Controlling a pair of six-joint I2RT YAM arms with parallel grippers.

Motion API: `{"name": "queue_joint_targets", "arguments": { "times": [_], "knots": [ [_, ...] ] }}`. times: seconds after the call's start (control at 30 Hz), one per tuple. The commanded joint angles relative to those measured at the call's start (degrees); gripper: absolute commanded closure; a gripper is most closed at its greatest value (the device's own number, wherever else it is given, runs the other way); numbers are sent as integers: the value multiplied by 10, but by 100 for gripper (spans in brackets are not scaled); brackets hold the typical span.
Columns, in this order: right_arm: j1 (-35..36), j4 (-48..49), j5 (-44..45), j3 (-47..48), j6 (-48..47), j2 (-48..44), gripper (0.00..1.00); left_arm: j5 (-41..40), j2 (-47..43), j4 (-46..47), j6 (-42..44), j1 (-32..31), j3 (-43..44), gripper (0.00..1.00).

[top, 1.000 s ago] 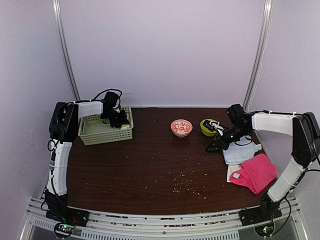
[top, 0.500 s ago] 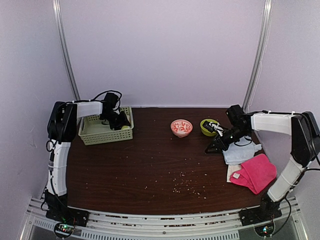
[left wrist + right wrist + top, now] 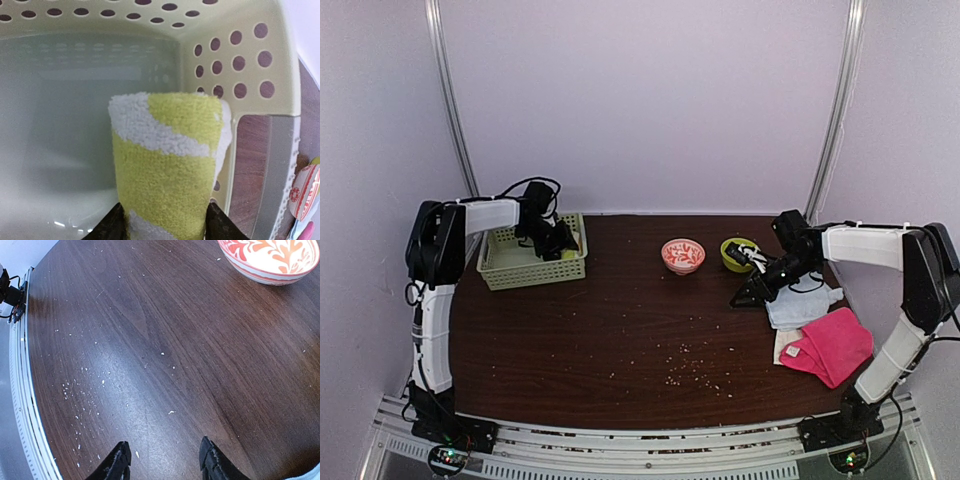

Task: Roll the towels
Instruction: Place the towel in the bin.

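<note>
Lime yellow with broad white bands on the rolled towel (image 3: 167,165); pale green with rows of round holes on the basket (image 3: 240,65) at ten o'clock. Dark brown wood grain flecked with pale crumbs on the table (image 3: 150,340). White with orange-red leaf scrolls on the bowl (image 3: 272,260) at twelve. At four o'clock, bright pink towel (image 3: 832,345), light blue towel (image 3: 802,308), cream towel (image 3: 783,346)

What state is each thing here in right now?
green basket, upright.
yellow towel, rolled, inside the basket.
pink towel, unrolled.
light blue towel, unrolled.
cream towel, mostly hidden under pink.
left pincer, straddling the roll, grip unclear.
right pincer, open, empty.
</note>
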Motion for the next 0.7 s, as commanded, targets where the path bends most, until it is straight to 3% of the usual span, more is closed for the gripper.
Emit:
{"name": "queue_joint_targets", "arguments": {
  "times": [0.0, 0.67],
  "knots": [
    [-1, -7, -6, 15, -7, 4, 52, 1, -32, 6, 14, -3, -11, 46],
    [-1, -11, -6, 16, -11, 3, 52, -38, -59, -12, 44, -3, -25, 44]
  ]
}}
